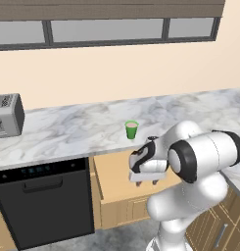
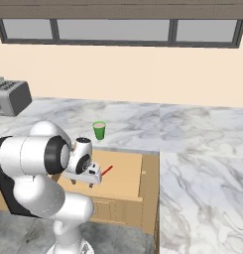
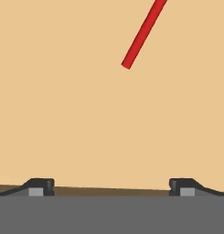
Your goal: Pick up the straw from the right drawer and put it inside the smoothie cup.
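Observation:
The right drawer (image 2: 124, 179) stands pulled out under the marble counter, its tan bottom (image 1: 114, 176) showing. A thin red straw (image 2: 107, 170) lies flat on that bottom; in the hand view the straw (image 3: 143, 34) runs off the top edge. My gripper (image 2: 82, 184) hangs over the drawer just left of the straw, pointing down, open, with nothing between its fingertips (image 3: 40, 185). From the left base view the gripper (image 1: 146, 182) covers the straw. The green smoothie cup (image 1: 132, 130) stands upright on the counter close to its front edge, behind the drawer; the cup (image 2: 99, 130) is apart from the gripper.
A silver toaster (image 1: 6, 116) sits at the counter's far left. A black dishwasher (image 1: 43, 201) is left of the drawer. The counter (image 2: 202, 163) wraps round on the right, with cabinet drawers with bar handles (image 1: 222, 230) below.

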